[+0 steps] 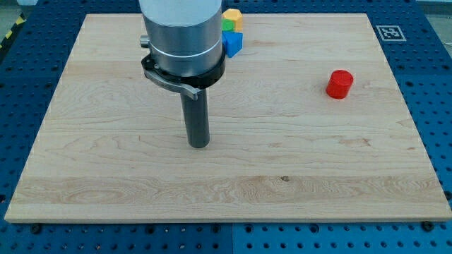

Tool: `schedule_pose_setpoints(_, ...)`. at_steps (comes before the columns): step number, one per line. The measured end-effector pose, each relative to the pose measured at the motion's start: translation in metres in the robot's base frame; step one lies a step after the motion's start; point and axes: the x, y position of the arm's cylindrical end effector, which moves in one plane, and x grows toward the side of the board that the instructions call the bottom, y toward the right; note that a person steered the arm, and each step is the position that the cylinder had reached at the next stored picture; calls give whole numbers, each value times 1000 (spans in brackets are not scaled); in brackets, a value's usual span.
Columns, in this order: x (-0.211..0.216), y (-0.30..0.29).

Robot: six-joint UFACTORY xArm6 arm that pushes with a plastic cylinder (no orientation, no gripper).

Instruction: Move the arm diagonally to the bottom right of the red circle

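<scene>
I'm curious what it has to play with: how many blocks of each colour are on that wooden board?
Red: 1, the red cylinder
Yellow: 1, the yellow block
Green: 1, the green block
Blue: 1, the blue block
Total: 4; the arm partly hides the last three.

Arm descends from view's top; rod upright; my tip (200, 144) down at board height.
</scene>
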Motion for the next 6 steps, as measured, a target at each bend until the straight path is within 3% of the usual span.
schedule_pose_setpoints(1,0,7)
schedule_pose_setpoints(5,0,185)
schedule_pose_setpoints(6,2,188)
